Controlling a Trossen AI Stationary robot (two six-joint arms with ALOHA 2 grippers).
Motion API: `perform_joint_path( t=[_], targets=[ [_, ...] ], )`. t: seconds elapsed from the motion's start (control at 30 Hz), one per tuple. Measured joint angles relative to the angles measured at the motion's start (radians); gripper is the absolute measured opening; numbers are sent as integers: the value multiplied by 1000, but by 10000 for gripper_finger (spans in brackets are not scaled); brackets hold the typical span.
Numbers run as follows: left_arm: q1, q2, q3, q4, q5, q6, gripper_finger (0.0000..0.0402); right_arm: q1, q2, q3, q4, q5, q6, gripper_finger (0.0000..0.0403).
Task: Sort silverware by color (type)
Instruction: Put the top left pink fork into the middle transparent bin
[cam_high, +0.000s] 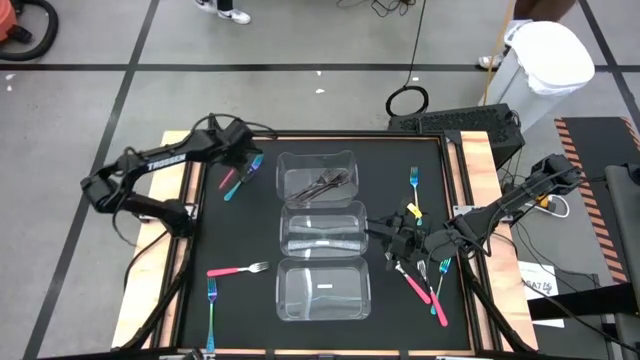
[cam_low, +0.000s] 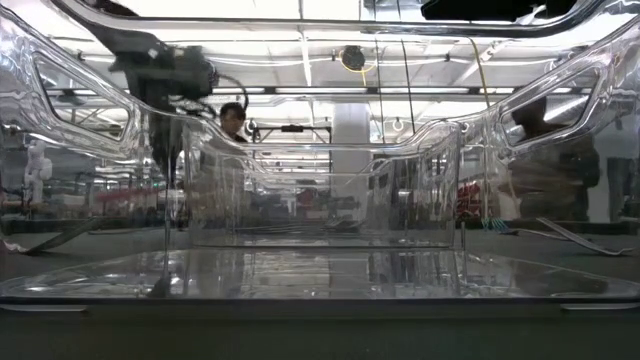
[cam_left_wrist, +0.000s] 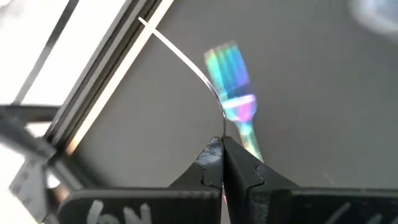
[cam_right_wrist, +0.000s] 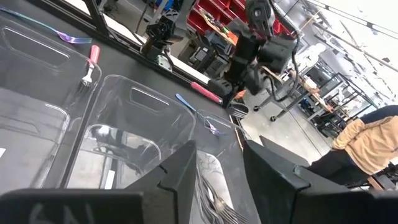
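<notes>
My left gripper (cam_high: 243, 166) (cam_left_wrist: 221, 149) is at the far left of the black mat, shut on a fork (cam_left_wrist: 186, 59) that shows edge-on as a thin silvery curve. A pink-handled fork (cam_high: 228, 182) and a teal fork (cam_high: 250, 172) show by it in the high view; which one is held, I cannot tell. An iridescent fork (cam_left_wrist: 233, 87) lies blurred on the mat below. My right gripper (cam_high: 385, 238) (cam_right_wrist: 217, 168) hangs open and level at the middle right, facing the three clear containers. Dark forks (cam_high: 325, 182) lie in the far container (cam_high: 285, 165). My left gripper pinches the fork between its two fingertips (cam_left_wrist: 211, 158), at the near end of the silvery curve (cam_left_wrist: 219, 127). The fingers slant steeply down from the table's left side. The fork sticks out ahead of them, lifted off the mat. A pink tint shows between the fingers.
The middle container (cam_high: 290, 225) and near container (cam_high: 285, 300) stand in a row down the mat's centre. Loose forks lie at the near left (cam_high: 240, 270) (cam_high: 212, 300), the far right (cam_high: 413, 185) and the near right (cam_high: 420, 290) (cam_high: 443, 268). A person (cam_low: 233, 120) stands beyond the table.
</notes>
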Motion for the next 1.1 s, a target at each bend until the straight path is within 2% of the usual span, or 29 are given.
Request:
perform_joint_path(
  t=[0.23, 0.43, 0.6, 0.87, 1.0, 1.1],
  targets=[
    [-123, -166, 1, -6, 149, -48, 1, -1, 0, 0, 1, -2, 23, 130],
    [-317, -304, 2, 3, 156, -73, 1, -28, 16, 0, 67, -8, 106, 132],
    [-520, -369, 3, 63, 73, -105, 1, -56, 77, 23, 124, -82, 141, 156],
    [-842, -346, 3, 222, -140, -90, 0, -79, 270, 216, 122, -52, 148, 216],
    [-999, -289, 3, 287, -258, 21, 0, -88, 345, 303, 97, -51, 145, 231],
    [-1107, -222, 3, 359, -301, 145, 0, -89, 384, 353, 64, -52, 143, 236]
  ],
)
